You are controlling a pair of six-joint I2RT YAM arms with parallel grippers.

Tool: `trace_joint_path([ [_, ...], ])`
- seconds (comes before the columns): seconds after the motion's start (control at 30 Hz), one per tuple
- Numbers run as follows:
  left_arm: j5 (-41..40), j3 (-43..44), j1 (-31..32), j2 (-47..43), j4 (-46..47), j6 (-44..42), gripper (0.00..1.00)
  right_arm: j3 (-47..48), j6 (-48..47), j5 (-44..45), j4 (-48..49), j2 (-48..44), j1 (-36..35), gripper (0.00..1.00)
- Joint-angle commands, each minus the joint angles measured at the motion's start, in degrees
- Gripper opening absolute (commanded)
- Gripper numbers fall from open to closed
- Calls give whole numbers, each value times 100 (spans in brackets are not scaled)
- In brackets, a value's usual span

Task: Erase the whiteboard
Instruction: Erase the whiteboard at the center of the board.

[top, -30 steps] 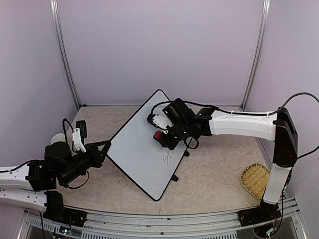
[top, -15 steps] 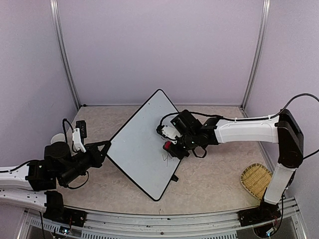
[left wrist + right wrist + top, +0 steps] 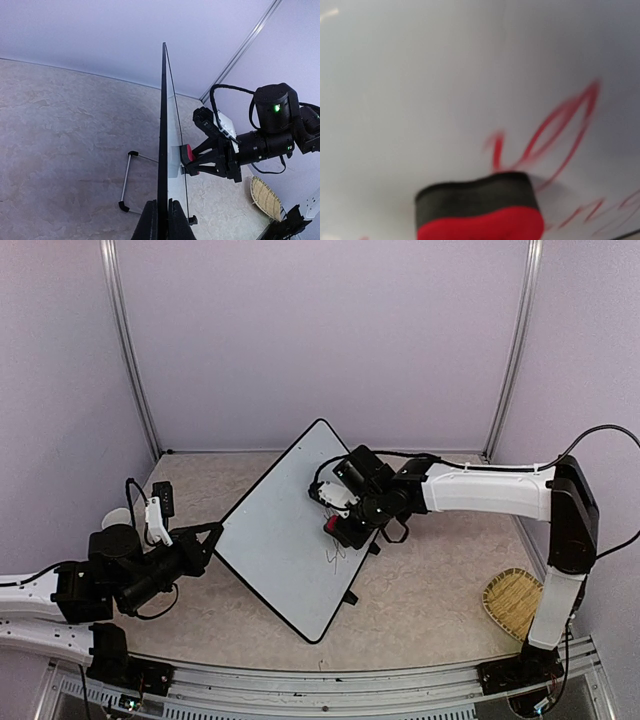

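The whiteboard (image 3: 275, 530) stands tilted on the table, white with a thin black frame. A small scribble (image 3: 335, 556) sits near its right edge. My left gripper (image 3: 213, 536) is shut on the board's left edge; in the left wrist view the frame (image 3: 163, 125) runs edge-on between my fingers (image 3: 150, 222). My right gripper (image 3: 340, 521) is shut on a red and black eraser (image 3: 331, 525), pressed to the board just above the scribble. In the right wrist view the eraser (image 3: 480, 212) meets the white surface (image 3: 420, 75) below red strokes (image 3: 555, 130); its fingers are hidden.
A woven basket (image 3: 512, 602) lies at the front right, also seen in the left wrist view (image 3: 265, 197). A white round container stands at the far left. The board's wire stand (image 3: 126, 182) rests behind it. Metal posts frame the back wall.
My right gripper moved the eraser down and right along the board, then back up a little. The scribble still shows. The left arm and board have not moved.
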State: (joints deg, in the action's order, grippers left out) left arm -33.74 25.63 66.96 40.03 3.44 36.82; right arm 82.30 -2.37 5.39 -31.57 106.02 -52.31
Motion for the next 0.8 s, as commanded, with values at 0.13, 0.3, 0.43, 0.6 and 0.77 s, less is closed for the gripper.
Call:
trace_joint_path([
  [0.13, 1007, -169, 164, -11, -363, -384, 0, 1115, -112, 10, 125, 389, 35, 21],
  [0.3, 1001, -173, 167, -11, -362, -393, 0, 1020, -108, 47, 105, 419, 26, 21],
  [0.43, 992, -181, 163, -32, -375, -401, 0, 526, -48, 87, 252, 366, 35, 21],
  [0.6, 984, -182, 163, -53, -405, -406, 0, -108, 40, 156, 430, 248, 30, 20],
  [0.77, 1000, -181, 168, -67, -390, -398, 0, -664, 111, 214, 594, 62, 60, 21],
])
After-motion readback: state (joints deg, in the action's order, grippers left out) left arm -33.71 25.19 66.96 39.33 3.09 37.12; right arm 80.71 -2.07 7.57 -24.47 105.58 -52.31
